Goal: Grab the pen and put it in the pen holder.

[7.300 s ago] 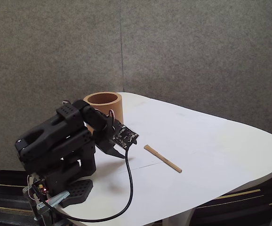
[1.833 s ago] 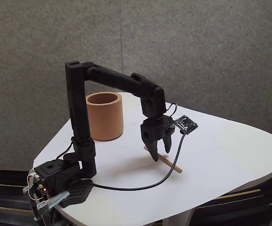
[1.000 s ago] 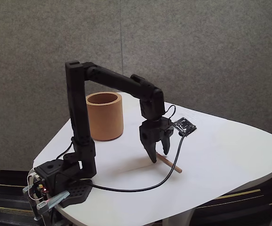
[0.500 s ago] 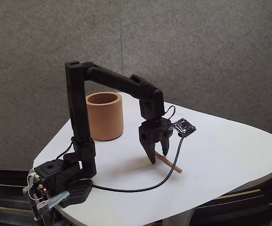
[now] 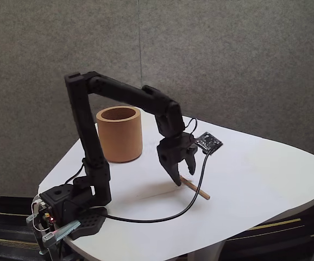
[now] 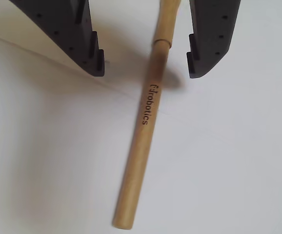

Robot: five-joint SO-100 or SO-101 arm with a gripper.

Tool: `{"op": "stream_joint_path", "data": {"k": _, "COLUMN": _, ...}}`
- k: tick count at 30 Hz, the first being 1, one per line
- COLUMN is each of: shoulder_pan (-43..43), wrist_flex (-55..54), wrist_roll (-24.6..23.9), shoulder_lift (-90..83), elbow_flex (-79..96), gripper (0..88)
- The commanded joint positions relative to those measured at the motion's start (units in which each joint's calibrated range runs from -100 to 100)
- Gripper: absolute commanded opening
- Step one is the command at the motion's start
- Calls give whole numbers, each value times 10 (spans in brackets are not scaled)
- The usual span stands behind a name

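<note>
While the arm is moving sideways, the end effector [image 6: 146, 61] is straddling the pen [image 6: 143, 131] mid-counter [image 5: 265, 174], jaws open, seemingly touching nothing; closing comes next.

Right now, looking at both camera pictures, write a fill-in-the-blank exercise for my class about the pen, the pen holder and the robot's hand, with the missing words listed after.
1. The pen lies flat on the white ____.
2. In the wrist view the two fingers of the hand stand on either side of the pen, so the hand is ____.
3. The word burned into the pen reads ____.
4. In the fixed view the pen holder stands ____ on the table, apart from the pen.

Missing words: table; open; f:robotics; upright
</note>
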Motion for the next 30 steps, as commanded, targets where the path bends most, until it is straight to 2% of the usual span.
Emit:
{"op": "stream_joint_path", "data": {"k": 1, "shoulder_pan": 1, "wrist_flex": -19, "wrist_roll": -2, "shoulder_lift": -59, "elbow_flex": 20, "gripper": 238}}
{"op": "stream_joint_path", "data": {"k": 15, "shoulder_pan": 14, "wrist_flex": -47, "wrist_roll": -3, "shoulder_lift": -53, "elbow_flex": 16, "gripper": 238}}
{"op": "stream_joint_path", "data": {"k": 30, "shoulder_pan": 14, "wrist_flex": -4, "wrist_roll": -43, "shoulder_lift": 26, "elbow_flex": -20, "gripper": 238}}
